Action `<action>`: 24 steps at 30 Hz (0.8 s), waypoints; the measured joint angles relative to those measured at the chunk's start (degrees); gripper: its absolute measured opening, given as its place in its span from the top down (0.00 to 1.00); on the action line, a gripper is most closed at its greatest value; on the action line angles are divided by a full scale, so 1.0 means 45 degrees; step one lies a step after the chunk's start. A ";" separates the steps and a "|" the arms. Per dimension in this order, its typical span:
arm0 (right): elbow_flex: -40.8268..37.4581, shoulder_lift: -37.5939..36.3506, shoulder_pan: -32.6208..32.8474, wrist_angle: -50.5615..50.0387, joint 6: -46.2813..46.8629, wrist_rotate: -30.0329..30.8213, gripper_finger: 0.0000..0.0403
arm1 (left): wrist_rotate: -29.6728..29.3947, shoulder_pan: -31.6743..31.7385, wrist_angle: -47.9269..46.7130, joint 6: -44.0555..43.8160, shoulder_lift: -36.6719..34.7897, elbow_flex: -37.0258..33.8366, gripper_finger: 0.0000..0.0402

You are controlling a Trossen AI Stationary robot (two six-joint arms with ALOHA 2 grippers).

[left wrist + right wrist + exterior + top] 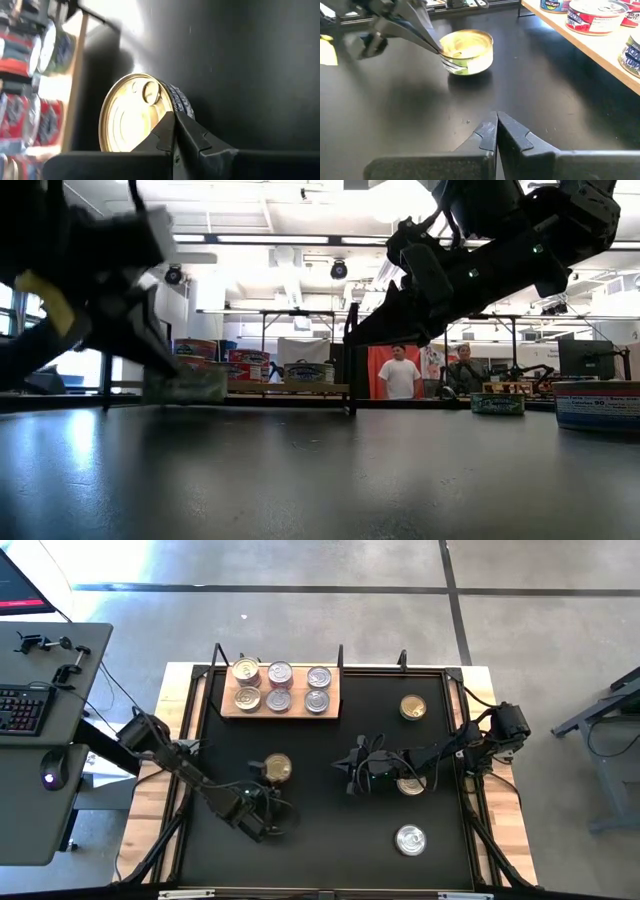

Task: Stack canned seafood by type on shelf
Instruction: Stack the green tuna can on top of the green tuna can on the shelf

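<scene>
A gold-lidded can [277,768] with a green label [470,65] is held up above the black table, left of centre. My left gripper [173,116] is shut, and its tips are at that can's near-left rim. My right gripper [496,120] is shut on nothing and hovers above the table to the can's right [343,768]. The wooden shelf [335,705] lies at the far edge and carries several cans [280,687]. Three more cans stand on the table's right half, one at the far right [413,707], one under my right arm [410,785] and a silver one near the front [410,839]. My left gripper has its shut fingertips [439,49] against the can's top rim [167,102], where the lid meets the side wall. The fingers slant down from the table's near left. A lip of the rim sits between them. The can's bottom is clear of the table.
A raised black frame [205,710] borders the table. The stretch of table between the gold can and the shelf is bare [300,735]. Beyond the table, people [400,375] stand in the room. A desk with a keyboard [25,710] stands off the table's left side.
</scene>
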 joint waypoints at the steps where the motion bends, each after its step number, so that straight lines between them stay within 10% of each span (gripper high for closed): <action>1: 0.0000 0.0000 0.0005 0.0002 0.0000 0.0000 1.00 | -0.0083 0.0000 0.0017 0.0275 -0.0055 0.0132 1.00; 15: 0.0000 0.0000 0.0003 -0.0039 -0.0005 0.0000 1.00 | -0.1003 0.1221 0.1217 0.2146 -0.0150 0.1020 1.00; 24: 0.0000 0.0000 0.0005 -0.0311 -0.0010 0.0000 1.00 | -0.0648 0.3684 0.4789 0.6686 -0.0170 0.1015 1.00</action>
